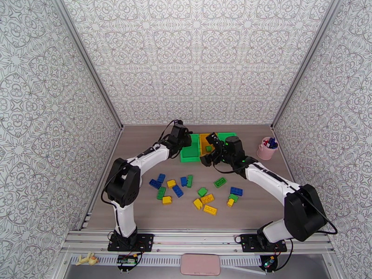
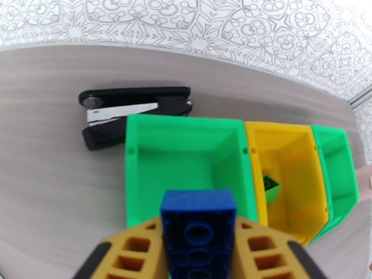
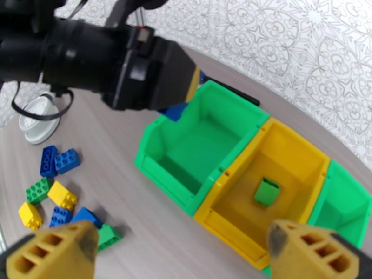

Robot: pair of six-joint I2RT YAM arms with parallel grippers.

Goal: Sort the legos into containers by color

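My left gripper [image 2: 197, 225] is shut on a blue lego [image 2: 197, 229] and hangs at the left rim of the left green container [image 2: 186, 163]. From above, the left gripper [image 1: 179, 138] sits at that container's [image 1: 190, 155] left edge. The yellow container [image 3: 279, 159] holds one green lego [image 3: 266, 190]. Beyond it stands the right green container [image 3: 346, 205]. My right gripper [image 3: 183, 256] is open with nothing between its fingers, above the table in front of the yellow container [image 1: 203, 139]. Several loose legos [image 1: 186, 189] in blue, green and yellow lie on the table.
A black stapler-like tool [image 2: 135, 115] lies behind the left green container. A pink cup with pens [image 1: 267, 149] stands at the right. A white disc [image 3: 39, 118] lies on the table left of the containers. Patterned walls enclose the table.
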